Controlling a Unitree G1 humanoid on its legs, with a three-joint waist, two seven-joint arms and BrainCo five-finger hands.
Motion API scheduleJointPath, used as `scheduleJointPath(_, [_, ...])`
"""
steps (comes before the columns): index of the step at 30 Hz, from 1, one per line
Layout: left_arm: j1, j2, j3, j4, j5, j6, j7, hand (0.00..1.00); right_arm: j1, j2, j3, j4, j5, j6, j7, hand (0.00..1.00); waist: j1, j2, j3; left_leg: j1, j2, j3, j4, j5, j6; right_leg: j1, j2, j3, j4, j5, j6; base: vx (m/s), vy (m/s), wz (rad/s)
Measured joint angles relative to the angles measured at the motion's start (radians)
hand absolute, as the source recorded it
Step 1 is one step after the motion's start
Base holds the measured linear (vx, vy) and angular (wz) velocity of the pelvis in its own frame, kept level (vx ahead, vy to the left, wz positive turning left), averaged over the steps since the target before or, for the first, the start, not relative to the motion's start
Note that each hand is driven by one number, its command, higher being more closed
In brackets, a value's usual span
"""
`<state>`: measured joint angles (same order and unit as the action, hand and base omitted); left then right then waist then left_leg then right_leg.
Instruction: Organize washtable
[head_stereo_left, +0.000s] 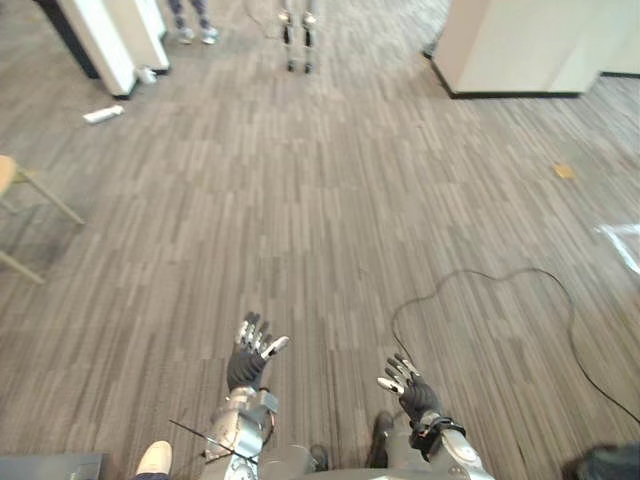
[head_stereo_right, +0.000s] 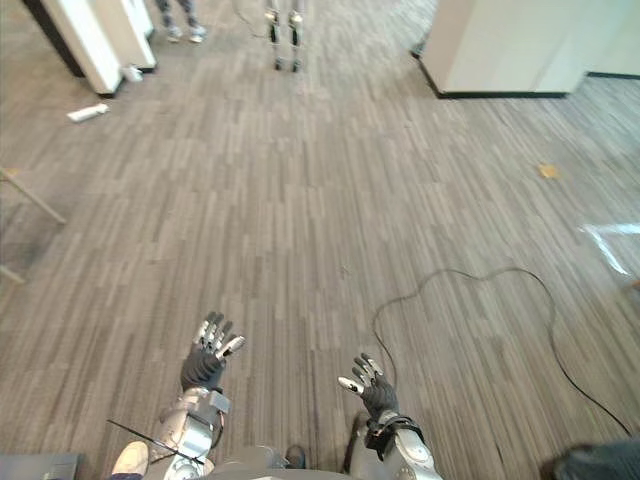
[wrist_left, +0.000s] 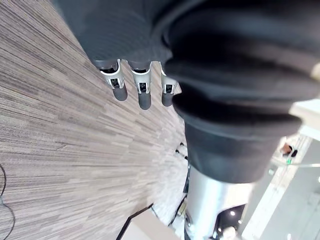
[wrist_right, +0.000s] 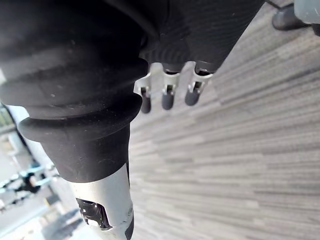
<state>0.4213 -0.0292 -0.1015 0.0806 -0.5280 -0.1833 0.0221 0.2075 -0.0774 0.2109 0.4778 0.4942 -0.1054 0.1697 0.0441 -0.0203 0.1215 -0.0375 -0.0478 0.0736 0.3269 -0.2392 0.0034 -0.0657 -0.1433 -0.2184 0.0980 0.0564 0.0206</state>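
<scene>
Down low in the eye views, the left hand (head_stereo_left: 245, 368) and the right hand (head_stereo_left: 412, 395) are both raised over the floor (head_stereo_left: 300, 200), a grey carpet of narrow streaked planks. Each hand is released, the fingers spread and straight, the thumbs held out to the side, and neither one holds or touches anything. The left wrist view shows that hand's fingers (wrist_left: 144, 97) straight in a row with bare carpet beyond them, and the right wrist view shows the same of the right hand's fingers (wrist_right: 168, 100). The two hands are apart from each other, the left reaching a little farther forward than the right. Far ahead on the left stands a white panel (head_stereo_left: 110, 40) with a small white object (head_stereo_left: 103, 114) lying on the carpet just in front of it. Far ahead on the right is a pale cabinet (head_stereo_left: 520, 45) with a dark base. I cannot tell which of these, if either, is the thing to be organized. Between them at the far edge are a person's shoes (head_stereo_left: 195, 33) and a thin metal stand (head_stereo_left: 298, 45). Wooden chair legs (head_stereo_left: 35, 195) come in at the left edge, and a tan scrap (head_stereo_left: 565, 171) lies on the carpet to the right.
</scene>
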Motion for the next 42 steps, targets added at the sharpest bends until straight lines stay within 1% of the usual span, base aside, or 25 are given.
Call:
scheduleJointPath(1, [-0.001, 0.001, -0.018, 0.006, 0.0, 0.0, -0.003, 0.0, 0.004, -0.004, -0.003, 0.0, 0.0, 0.0, 0.008, 0.0, -0.006, 0.03, -0.01, 0.031, 0.045, -0.017, -0.113, 0.058, -0.03, 0.013, 0.024, -0.009, -0.018, 0.001, 0.007, 0.1, 0.018, 0.08])
scheduleJointPath(2, [-0.006, 0.0, -0.023, 0.016, 0.0, 0.003, -0.002, 0.0, -0.006, -0.001, 0.001, 0.007, 0.0, 0.003, 0.009, 0.0, 0.002, 0.018, -0.015, 0.041, 0.03, -0.015, -0.134, 0.07, -0.009, 0.022, 0.02, -0.001, -0.043, 0.012, 0.024, 0.09, 0.024, 0.04])
scheduleJointPath(3, [-0.006, 0.007, -0.023, 0.02, 0.0, 0.003, -0.002, 0.0, -0.005, 0.007, 0.007, 0.007, 0.0, 0.003, 0.011, 0.0, 0.002, 0.011, -0.017, 0.04, 0.026, -0.018, -0.134, 0.07, -0.009, 0.031, 0.019, 0.0, -0.061, 0.019, 0.028, 0.09, 0.06, -0.04])
scheduleJointPath(6, [-0.009, 0.032, -0.023, 0.031, -0.001, 0.003, 0.001, 0.0, -0.005, 0.026, 0.01, 0.009, 0.0, 0.004, 0.009, 0.0, 0.001, -0.002, -0.024, 0.044, 0.014, -0.022, -0.133, 0.07, -0.009, 0.052, 0.016, 0.003, -0.1, 0.039, 0.022, 0.07, 0.068, 0.05])
scheduleJointPath(10, [-0.012, 0.033, -0.024, 0.031, 0.0, 0.002, 0.002, 0.0, -0.006, 0.027, 0.01, 0.012, 0.0, 0.004, 0.008, 0.0, 0.0, -0.001, -0.023, 0.039, 0.003, -0.041, -0.114, 0.07, -0.009, 0.072, 0.008, 0.005, -0.121, 0.039, 0.022, 0.01, 0.017, 0.1])
scheduleJointPath(15, [-0.01, 0.032, -0.028, 0.031, 0.0, 0.002, 0.003, 0.0, -0.017, 0.024, -0.003, 0.035, 0.004, 0.003, 0.009, 0.0, 0.001, 0.013, -0.017, 0.038, 0.014, -0.05, -0.112, 0.07, -0.009, 0.076, 0.023, 0.011, -0.125, 0.038, 0.023, -0.04, -0.035, 0.03])
scheduleJointPath(16, [-0.048, 0.053, -0.066, 0.073, 0.0, 0.002, 0.003, 0.0, -0.025, 0.009, -0.008, 0.091, 0.045, -0.002, 0.004, 0.0, -0.028, 0.01, -0.034, 0.037, 0.053, -0.089, -0.214, 0.113, -0.022, 0.061, 0.073, 0.029, -0.197, 0.048, 0.04, 0.0, 0.0, 0.0])
scheduleJointPath(22, [-0.048, 0.053, -0.065, 0.075, 0.0, 0.002, 0.004, 0.0, -0.024, 0.01, -0.009, 0.091, 0.045, -0.002, 0.002, 0.0, -0.028, 0.009, -0.035, 0.043, 0.053, -0.086, -0.221, 0.114, -0.022, 0.062, 0.072, 0.03, -0.197, 0.047, 0.041, 0.0, 0.0, -0.01])
scheduleJointPath(24, [-0.051, 0.053, -0.065, 0.107, -0.002, 0.002, 0.01, 0.0, -0.025, 0.013, -0.01, 0.096, 0.045, -0.002, -0.025, 0.0, -0.028, 0.009, -0.036, 0.051, 0.053, -0.077, -0.235, 0.114, -0.022, 0.064, 0.072, 0.033, -0.199, 0.045, 0.043, -0.01, 0.006, -0.1])
scheduleJointPath(28, [-0.074, 0.053, -0.062, 0.209, -0.012, 0.003, 0.054, 0.0, -0.023, 0.031, -0.045, 0.135, 0.044, -0.004, -0.103, 0.0, -0.03, 0.003, -0.041, 0.052, 0.052, -0.066, -0.255, 0.112, -0.02, 0.06, 0.068, 0.032, -0.197, 0.02, 0.054, 0.01, 0.014, -0.01])
scheduleJointPath(32, [-0.09, 0.052, -0.058, 0.244, -0.012, 0.004, 0.091, 0.0, -0.03, 0.041, -0.086, 0.145, 0.043, -0.007, -0.169, 0.0, -0.027, 0.004, -0.047, 0.017, 0.05, -0.043, -0.222, 0.081, 0.002, 0.041, 0.06, 0.032, -0.196, 0.005, 0.069, 0.08, 0.042, -0.02])
scheduleJointPath(33, [-0.092, 0.052, -0.057, 0.245, -0.012, 0.004, 0.098, 0.0, -0.042, 0.042, -0.102, 0.145, 0.044, -0.01, -0.196, 0.0, -0.027, 0.01, -0.053, -0.015, 0.047, -0.038, -0.193, 0.063, 0.01, 0.014, 0.053, 0.032, -0.18, -0.004, 0.08, 0.1, 0.083, -0.14])
scheduleJointPath(34, [-0.098, 0.051, -0.059, 0.246, -0.011, 0.004, 0.106, 0.0, -0.053, 0.041, -0.128, 0.145, 0.044, -0.019, -0.214, 0.0, -0.027, 0.017, -0.054, -0.044, 0.045, -0.021, -0.162, 0.039, 0.02, -0.038, 0.037, 0.03, -0.102, -0.046, 0.094, 0.14, 0.137, -0.13])
scheduleJointPath(35, [-0.1, 0.052, -0.061, 0.245, -0.01, 0.004, 0.112, 0.0, -0.053, 0.041, -0.14, 0.145, 0.044, -0.024, -0.219, 0.0, -0.027, 0.018, -0.053, -0.048, 0.044, -0.003, -0.154, 0.028, 0.032, -0.069, 0.025, 0.031, -0.04, -0.081, 0.101, 0.15, 0.15, 0.01])
scheduleJointPath(36, [-0.109, 0.054, -0.065, 0.245, -0.007, 0.005, 0.112, 0.0, -0.051, 0.04, -0.162, 0.143, 0.045, -0.034, -0.223, 0.0, -0.029, 0.013, -0.049, -0.037, 0.033, 0.016, -0.151, 0.009, 0.039, -0.127, -0.014, 0.031, 0.12, -0.153, 0.113, 0.17, 0.151, 0.11])
scheduleJointPath(37, [-0.11, 0.055, -0.067, 0.245, -0.006, 0.005, 0.112, 0.0, -0.048, 0.038, -0.164, 0.143, 0.045, -0.037, -0.227, 0.0, -0.027, -0.003, -0.041, -0.016, 0.011, 0.013, -0.154, 0.005, 0.04, -0.172, -0.05, 0.033, 0.248, -0.202, 0.094, 0.21, 0.139, 0.17])
scheduleJointPath(38, [-0.113, 0.056, -0.068, 0.243, -0.006, 0.005, 0.112, 0.0, -0.044, 0.038, -0.162, 0.141, 0.045, -0.04, -0.23, 0.0, -0.028, -0.017, -0.037, 0.016, -0.009, 0.011, -0.156, -0.005, 0.058, -0.229, -0.088, 0.038, 0.414, -0.218, 0.062, 0.29, 0.115, 0.07])
scheduleJointPath(39, [-0.114, 0.064, -0.076, 0.242, -0.005, 0.005, 0.112, 0.0, -0.037, 0.043, -0.162, 0.138, 0.045, -0.043, -0.231, 0.0, -0.03, -0.018, -0.026, 0.055, -0.018, 0.006, -0.163, -0.022, 0.078, -0.282, -0.1, 0.041, 0.53, -0.224, 0.058, 0.32, 0.105, -0.03])
scheduleJointPath(40, [-0.114, 0.072, -0.079, 0.242, -0.004, 0.005, 0.112, 0.0, -0.031, 0.049, -0.162, 0.137, 0.045, -0.042, -0.23, 0.0, -0.024, -0.012, -0.02, 0.072, -0.018, 0.004, -0.166, -0.036, 0.086, -0.31, -0.099, 0.042, 0.588, -0.25, 0.066, 0.46, 0.071, -0.21])
scheduleJointPath(41, [-0.119, 0.089, -0.081, 0.243, 0.0, 0.005, 0.112, 0.0, -0.025, 0.064, -0.16, 0.123, 0.045, -0.043, -0.22, 0.0, -0.031, -0.003, -0.011, 0.107, 0.001, 0.002, -0.158, -0.07, 0.086, -0.372, -0.059, 0.033, 0.649, -0.294, 0.051, 0.39, 0.042, -0.2])
scheduleJointPath(42, [-0.132, 0.095, -0.088, 0.243, 0.001, 0.005, 0.111, 0.0, -0.018, 0.065, -0.161, 0.109, 0.045, -0.043, -0.214, 0.0, -0.036, 0.01, 0.002, 0.128, 0.02, -0.005, -0.154, -0.094, 0.082, -0.402, -0.031, 0.022, 0.642, -0.305, 0.04, 0.5, 0.032, 0.04])
